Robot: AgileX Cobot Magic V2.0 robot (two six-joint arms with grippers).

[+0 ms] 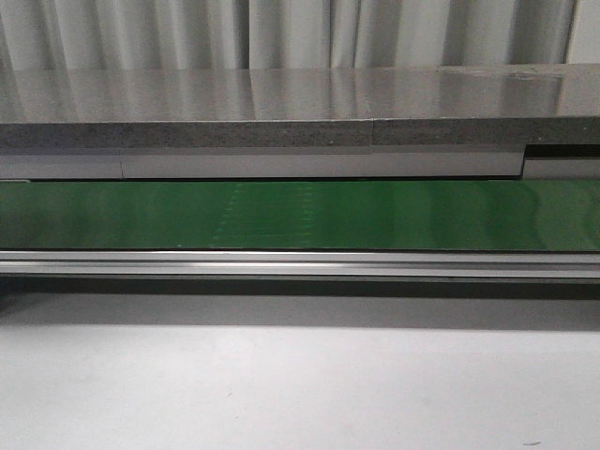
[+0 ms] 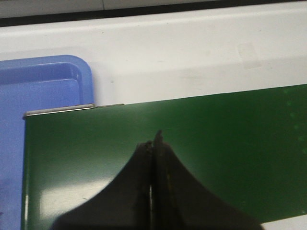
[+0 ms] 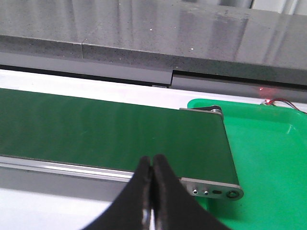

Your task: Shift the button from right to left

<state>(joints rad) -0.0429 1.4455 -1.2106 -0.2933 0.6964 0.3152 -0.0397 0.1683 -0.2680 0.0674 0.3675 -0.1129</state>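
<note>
Button: not visible in any view; neither on the belt, nor in either tray, nor held.
Green belt (image 1: pixel 300 216): runs left to right across the front view, bare along all that shows; long axis parallel to the tabletop's (image 1: pixel 300 384) front edge.
Belt, left end: in the left wrist view the belt's end (image 2: pixel 57 112) overlaps a blue tray (image 2: pixel 43 81).
Belt, right end: in the right wrist view the roller end (image 3: pixel 211 184) overhangs a green tray (image 3: pixel 268 158); the tray's visible part holds nothing.
Left gripper (image 2: pixel 153 143): fingers pressed together, holding nothing; hovers over the belt near its left end.
Right gripper (image 3: pixel 152 167): fingers closed against each other, empty; hangs at the belt's near edge, close to its right end.
Deciding relation: cannot be fixed, since the button's bearing from either pair of fingers is unseen.
Nearer arm, as judged: the right, if the button appears at the right end as the task wording suggests.
Step in hand, as judged: waiting; no grasp begun.
Stone ledge (image 1: pixel 281 103): behind the belt, bare.
</note>
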